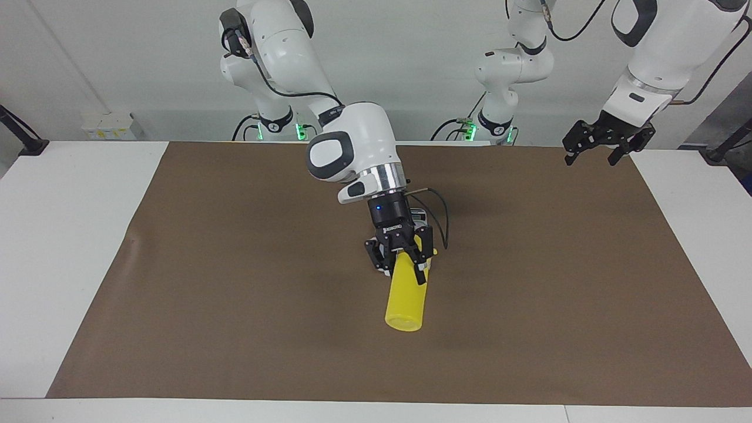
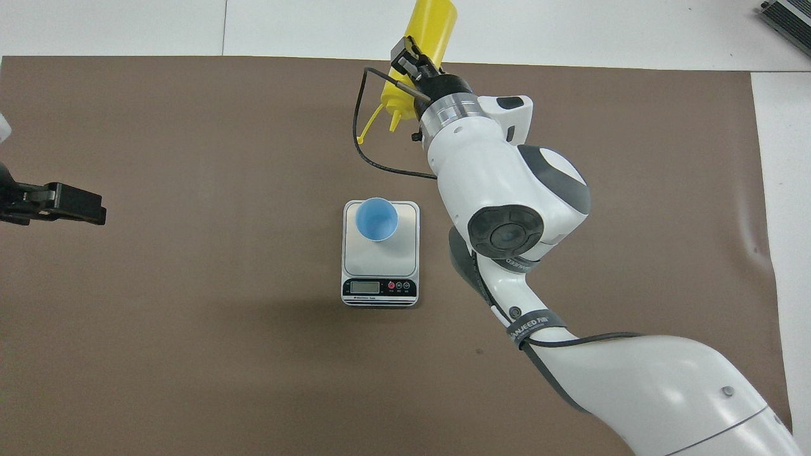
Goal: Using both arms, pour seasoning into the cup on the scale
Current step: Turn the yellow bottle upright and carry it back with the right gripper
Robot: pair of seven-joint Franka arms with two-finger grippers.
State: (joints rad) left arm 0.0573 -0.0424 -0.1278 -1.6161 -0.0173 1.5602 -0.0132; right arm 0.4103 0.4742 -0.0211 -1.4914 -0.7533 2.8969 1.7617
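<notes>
The right gripper (image 1: 405, 261) is clamping the tilted seasoning bottle (image 1: 405, 296), its nozzle end pointing back toward the cup (image 2: 376, 219) standing on the scale (image 2: 380, 269) (the open left gripper (image 1: 605, 144) is waiting at its own end)

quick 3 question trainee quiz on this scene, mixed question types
1. True or false: the light-blue plastic cup stands on the flat silver-grey kitchen scale.
2. Which gripper holds the bright yellow plastic squeeze bottle? A) left gripper B) right gripper
3. Fill in: the left gripper waits with its jaws ___.

Key
1. True.
2. B: the right gripper is shut on it, up in the air.
3. Open.
</notes>
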